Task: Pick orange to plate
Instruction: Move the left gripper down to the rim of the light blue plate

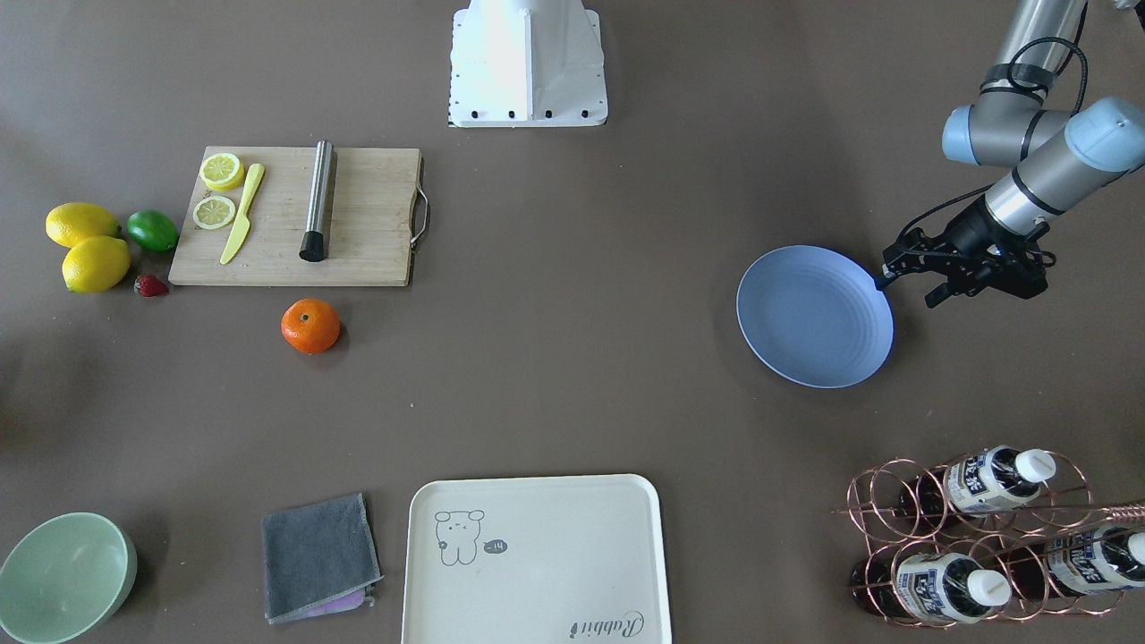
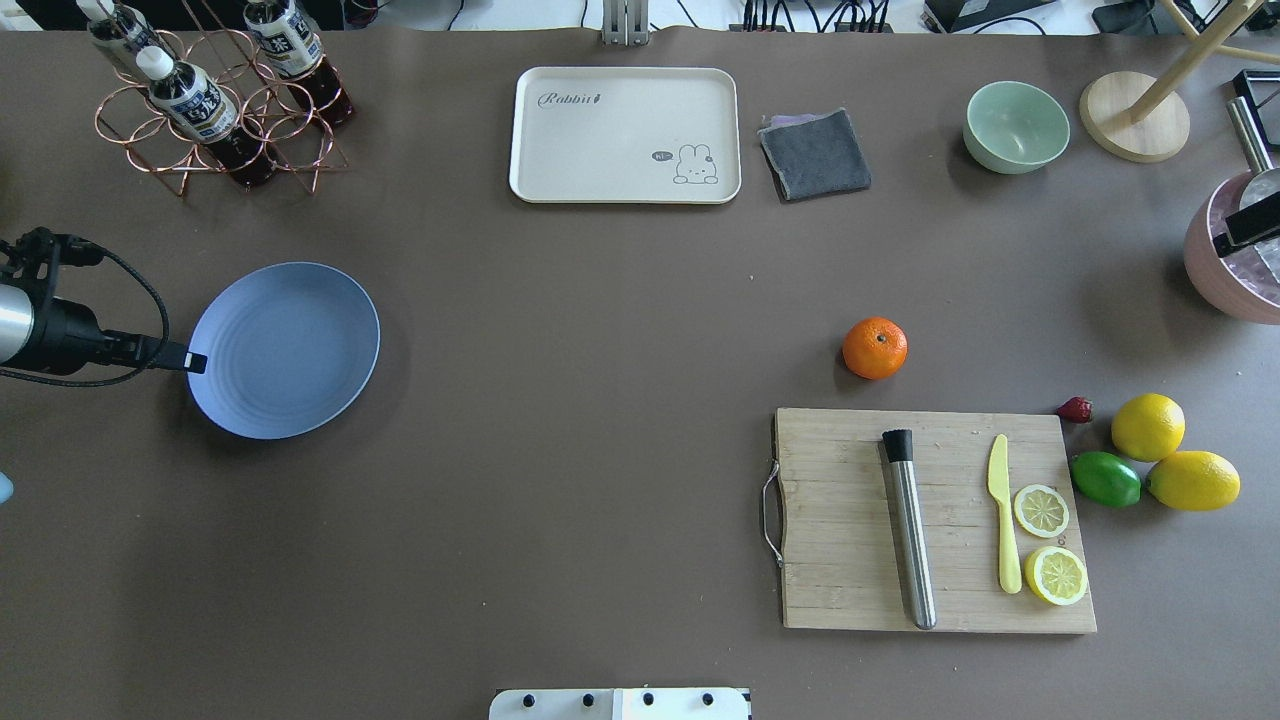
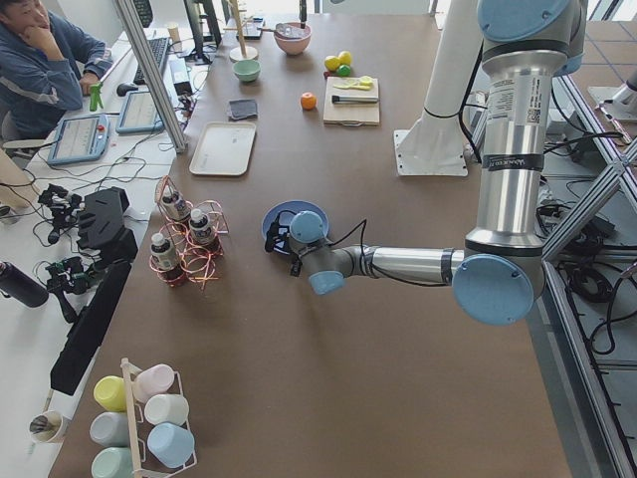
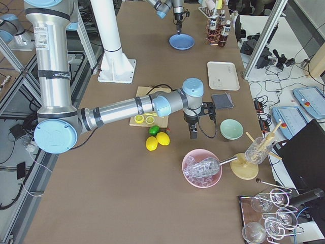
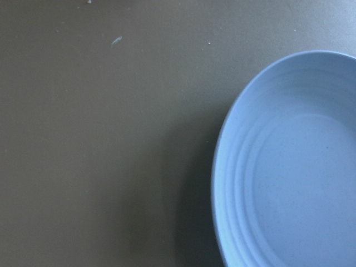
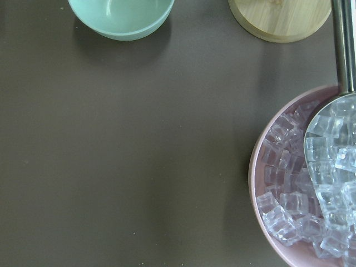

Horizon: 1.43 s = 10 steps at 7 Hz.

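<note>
Orange (image 2: 875, 348) rests on the table (image 2: 600, 400), well apart from the plate (image 2: 285, 350). The left claw (image 1: 905, 292) is apart at the plate's rim. The right claw (image 4: 193, 133) is apart too.

Bright-orange orange (image 1: 310, 326); light-blue plate (image 1: 814, 316), faint concentric rings.

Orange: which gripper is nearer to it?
Right. The right gripper hangs by the ice bowl, some way from the orange; the left gripper is far across, beside the plate.
</note>
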{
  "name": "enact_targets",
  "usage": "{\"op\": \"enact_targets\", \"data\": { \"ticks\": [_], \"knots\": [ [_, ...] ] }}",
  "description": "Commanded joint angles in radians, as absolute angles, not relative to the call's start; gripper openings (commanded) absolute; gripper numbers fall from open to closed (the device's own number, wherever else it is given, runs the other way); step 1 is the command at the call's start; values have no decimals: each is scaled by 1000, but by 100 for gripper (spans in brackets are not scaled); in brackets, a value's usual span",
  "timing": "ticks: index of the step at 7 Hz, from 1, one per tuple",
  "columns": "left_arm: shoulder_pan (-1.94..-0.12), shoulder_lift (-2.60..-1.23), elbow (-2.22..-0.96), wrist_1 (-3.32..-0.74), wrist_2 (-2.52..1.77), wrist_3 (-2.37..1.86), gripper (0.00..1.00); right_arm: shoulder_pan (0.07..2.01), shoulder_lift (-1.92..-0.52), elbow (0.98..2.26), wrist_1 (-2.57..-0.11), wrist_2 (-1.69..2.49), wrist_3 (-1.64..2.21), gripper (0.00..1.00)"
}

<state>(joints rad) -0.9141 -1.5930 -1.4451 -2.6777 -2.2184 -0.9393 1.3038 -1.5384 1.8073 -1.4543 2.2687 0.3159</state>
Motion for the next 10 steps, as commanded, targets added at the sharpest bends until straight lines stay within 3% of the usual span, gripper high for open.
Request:
{"op": "enact_targets", "data": {
  "ticks": [1,3,5,6,7,10],
  "knots": [
    [-908,-1604,-1443,-2678,-2217,-945,65,1301,-1539,1807,-1454,2267,314,100],
    [-900,-1626,-1422,-2678,-2217,-945,52,1301,-1540,1807,-1454,2267,314,100],
    [-900,-1641,-1410,-2678,-2217,-945,47,1298,-1540,1806,-1454,2267,314,100],
    [-900,-1641,-1410,-2678,-2217,-945,15,1298,-1539,1807,-1454,2267,314,100],
    [-900,-1641,-1414,-2678,-2217,-948,0,1298,-1539,1807,-1454,2267,314,100],
    [-907,-1711,-1468,-2663,-2226,-1125,0,1298,-1540,1809,-1453,2267,314,100]
  ]
}}
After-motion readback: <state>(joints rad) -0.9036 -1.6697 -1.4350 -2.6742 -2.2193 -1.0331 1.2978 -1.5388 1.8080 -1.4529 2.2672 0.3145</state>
